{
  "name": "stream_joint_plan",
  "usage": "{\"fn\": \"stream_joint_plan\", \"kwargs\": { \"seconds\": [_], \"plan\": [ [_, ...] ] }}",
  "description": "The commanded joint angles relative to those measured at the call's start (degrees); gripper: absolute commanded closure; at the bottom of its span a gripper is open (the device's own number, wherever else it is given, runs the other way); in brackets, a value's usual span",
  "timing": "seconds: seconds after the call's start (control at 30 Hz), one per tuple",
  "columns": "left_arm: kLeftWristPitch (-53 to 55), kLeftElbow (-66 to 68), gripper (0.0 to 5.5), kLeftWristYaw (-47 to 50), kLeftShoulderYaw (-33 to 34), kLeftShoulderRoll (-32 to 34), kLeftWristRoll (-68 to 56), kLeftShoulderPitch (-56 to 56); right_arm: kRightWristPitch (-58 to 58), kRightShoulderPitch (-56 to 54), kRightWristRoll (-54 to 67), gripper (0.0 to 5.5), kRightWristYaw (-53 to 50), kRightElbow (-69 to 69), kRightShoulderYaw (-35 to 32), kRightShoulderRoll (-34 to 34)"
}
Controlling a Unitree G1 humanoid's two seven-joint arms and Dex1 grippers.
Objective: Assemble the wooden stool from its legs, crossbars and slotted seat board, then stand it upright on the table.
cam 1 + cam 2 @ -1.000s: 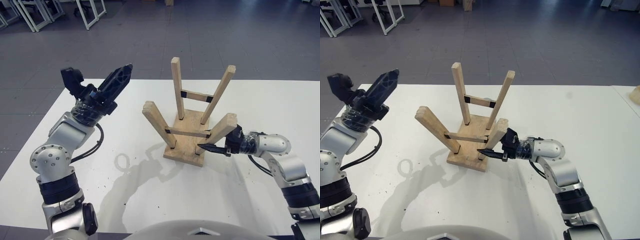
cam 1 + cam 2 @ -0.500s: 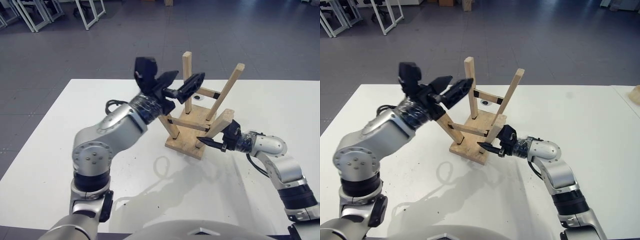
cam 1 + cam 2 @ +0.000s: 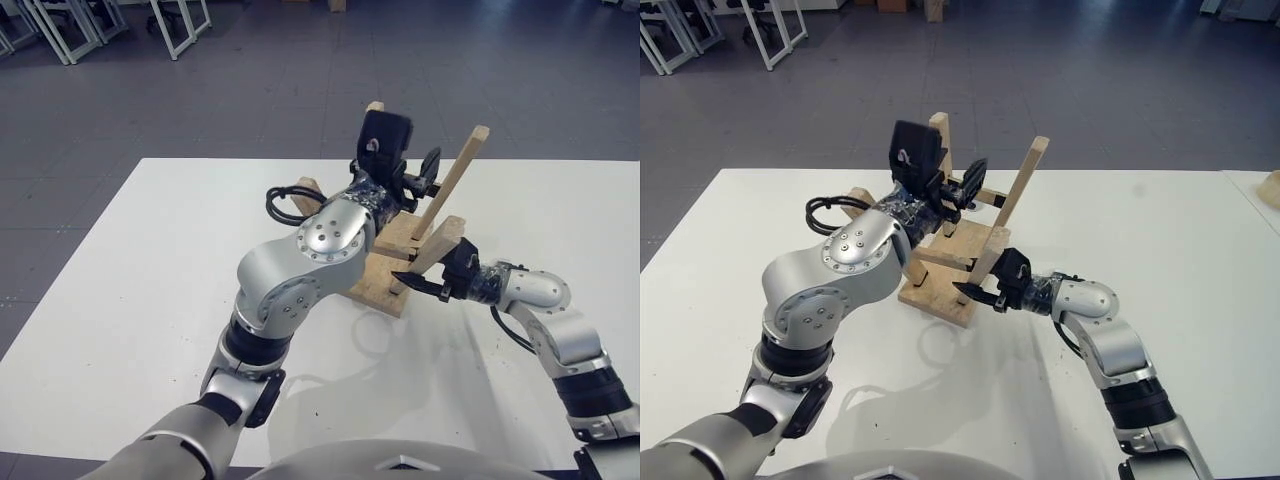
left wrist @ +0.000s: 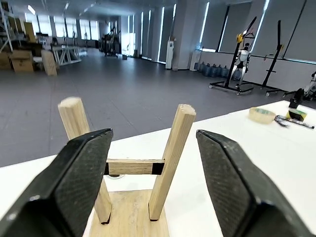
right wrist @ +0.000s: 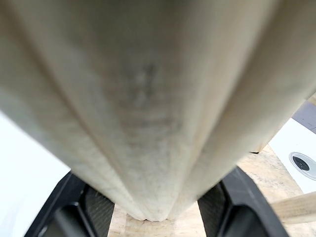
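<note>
Clamping stool leg between right jaws.

Upturned pale wooden stool on white table, black left gripper at its 12 o'clock legs, black right gripper round 4 o'clock leg.

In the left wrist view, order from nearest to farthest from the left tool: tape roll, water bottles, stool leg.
1. stool leg, just ahead of the open left tool.
2. tape roll, farther on the table.
3. water bottles, on the far floor.
</note>
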Motion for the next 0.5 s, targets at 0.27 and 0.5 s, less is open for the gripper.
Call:
{"fn": "stream_joint_plan", "kwargs": {
  "seconds": [0.27, 0.5],
  "plan": [
    [-3.0, 16.1, 2.36, -9.2, -9.3, 3.9, 14.6, 20.1, 5.5, 0.8, -2.8, 3.46, -0.3, -0.8, 2.7, -1.3],
    [-3.3, 5.1, 2.36, -15.0, -1.5, -2.3, 12.1, 13.5, 12.7, -0.3, -8.6, 3.46, 0.0, 5.4, 10.9, -3.9]
  ]
}}
